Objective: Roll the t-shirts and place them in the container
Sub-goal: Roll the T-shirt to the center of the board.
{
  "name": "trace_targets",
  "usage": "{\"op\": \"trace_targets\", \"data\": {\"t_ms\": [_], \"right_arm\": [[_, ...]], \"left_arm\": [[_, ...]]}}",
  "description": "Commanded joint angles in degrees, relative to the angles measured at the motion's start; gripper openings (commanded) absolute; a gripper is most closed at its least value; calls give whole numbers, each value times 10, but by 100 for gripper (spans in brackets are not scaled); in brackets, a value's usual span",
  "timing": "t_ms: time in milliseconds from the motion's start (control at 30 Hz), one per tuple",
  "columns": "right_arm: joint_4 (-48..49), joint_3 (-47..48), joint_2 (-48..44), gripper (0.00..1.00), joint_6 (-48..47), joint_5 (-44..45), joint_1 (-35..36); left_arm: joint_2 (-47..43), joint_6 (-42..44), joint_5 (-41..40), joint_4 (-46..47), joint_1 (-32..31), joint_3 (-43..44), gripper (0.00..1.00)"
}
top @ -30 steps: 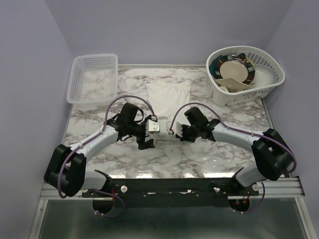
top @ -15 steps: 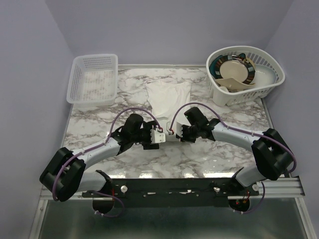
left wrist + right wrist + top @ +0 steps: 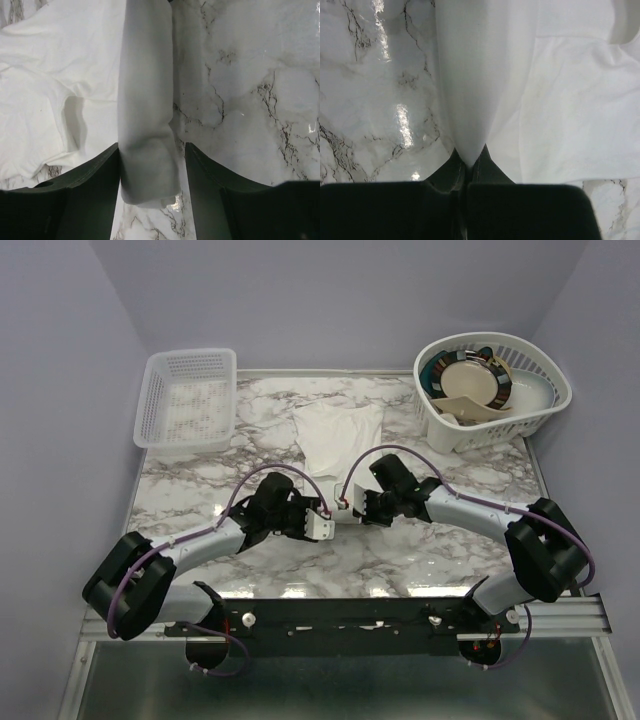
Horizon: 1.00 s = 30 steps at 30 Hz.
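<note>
A white t-shirt (image 3: 337,432) lies on the marble table at mid back, its near part drawn into a roll towards the grippers. In the left wrist view the rolled part (image 3: 147,115) runs between my left gripper's (image 3: 152,155) open jaws. The left finger touches it and the right finger stands apart from it. The flat part of the shirt (image 3: 55,90) lies to the left. My right gripper (image 3: 469,159) is shut on a pinched fold of the t-shirt (image 3: 475,85). In the top view the left gripper (image 3: 322,525) and right gripper (image 3: 349,508) nearly meet.
A rectangular white mesh basket (image 3: 187,362) stands at the back left. A round white basket (image 3: 520,425) holding plates (image 3: 470,380) stands at the back right. Bare marble table (image 3: 440,560) lies in front of and beside the arms.
My left gripper has moved down a little and turned, still close to the right gripper, and now straddles the roll's end. The right arm has barely moved.
</note>
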Motion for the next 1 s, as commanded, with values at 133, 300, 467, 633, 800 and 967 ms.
{"op": "trace_targets", "data": {"t_ms": [133, 300, 467, 633, 800, 967], "right_arm": [[-5, 16, -6, 1, 18, -12, 2], [-5, 11, -12, 1, 14, -14, 2], [-14, 6, -11, 1, -1, -13, 2], [-48, 11, -8, 0, -25, -37, 2], [-151, 40, 2, 0, -52, -109, -8], [-247, 72, 22, 0, -86, -149, -21]], "left_arm": [[26, 56, 18, -36, -11, 22, 49], [44, 66, 8, -39, -13, 34, 45], [50, 54, 11, -63, -13, 50, 18], [41, 33, 37, -127, -13, 72, 0], [36, 19, 103, -258, -12, 118, 0], [56, 23, 155, -387, -9, 170, 0]]}}
